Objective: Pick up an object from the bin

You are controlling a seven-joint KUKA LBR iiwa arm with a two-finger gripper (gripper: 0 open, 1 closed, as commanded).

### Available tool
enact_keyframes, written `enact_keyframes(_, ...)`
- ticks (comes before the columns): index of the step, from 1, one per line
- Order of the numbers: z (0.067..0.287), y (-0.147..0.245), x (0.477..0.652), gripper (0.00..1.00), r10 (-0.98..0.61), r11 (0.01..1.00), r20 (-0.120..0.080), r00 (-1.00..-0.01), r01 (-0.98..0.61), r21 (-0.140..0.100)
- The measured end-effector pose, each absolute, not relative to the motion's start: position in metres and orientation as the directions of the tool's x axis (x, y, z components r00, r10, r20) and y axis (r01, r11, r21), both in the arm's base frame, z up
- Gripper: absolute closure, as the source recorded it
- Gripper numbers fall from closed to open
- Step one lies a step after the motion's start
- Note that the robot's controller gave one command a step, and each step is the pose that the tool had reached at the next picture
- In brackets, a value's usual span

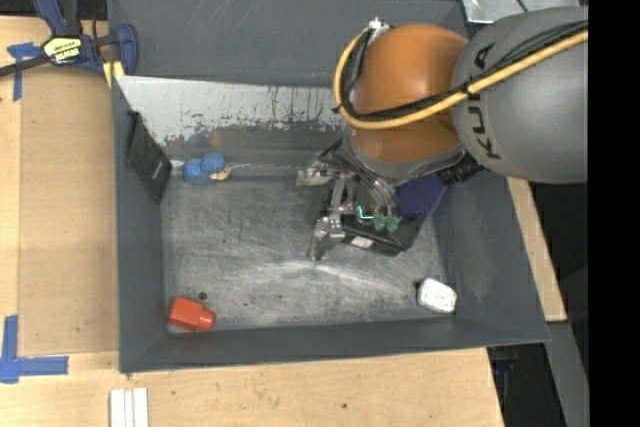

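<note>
1. a grey metal bin (300, 35) is being viewed from above, and a grey robot arm (530, 105) with a rounded orange cover (410, 85) is being reached into it from the right.
2. the claw (328, 237) is being held low over the scratched bin floor, near the middle of the bin, just below the orange cover.
3. whether the claw is spread or pressed together cannot be told, as its metal parts are being seen bunched up under the wrist.
4. a flat black piece with green marks (380, 233) is being seen just beside the claw, on its right, lying on the floor; whether it is being touched cannot be told.
5. a dark blue thing (422, 195) is being partly covered by the arm, to the right of the claw and a little nearer the back wall.
6. a small white object (437, 295) is being seen near the claw, to its right and towards the front wall.
7. a small blue object (205, 168) is being seen well apart from the claw, to its left, by the back wall.
8. a flat black thing (150, 165) is being leaned against the left wall, farther left again.
9. an orange-red block (190, 315) is being seen well apart from the claw, to its left, in the front corner.
</note>
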State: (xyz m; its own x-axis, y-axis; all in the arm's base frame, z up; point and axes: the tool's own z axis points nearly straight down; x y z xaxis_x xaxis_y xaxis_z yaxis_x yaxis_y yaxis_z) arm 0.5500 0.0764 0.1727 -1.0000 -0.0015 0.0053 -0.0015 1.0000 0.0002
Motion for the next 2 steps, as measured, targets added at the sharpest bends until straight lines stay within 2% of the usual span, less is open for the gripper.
enact_keyframes(1, 0.120, 0.016, 0.591, 0.00, 0.030, 1.000, -0.003, -1.000, 0.030, -0.003)
enact_keyframes(2, 0.091, -0.013, 0.602, 0.00, -0.029, 1.000, -0.008, -1.000, -0.029, 0.006)
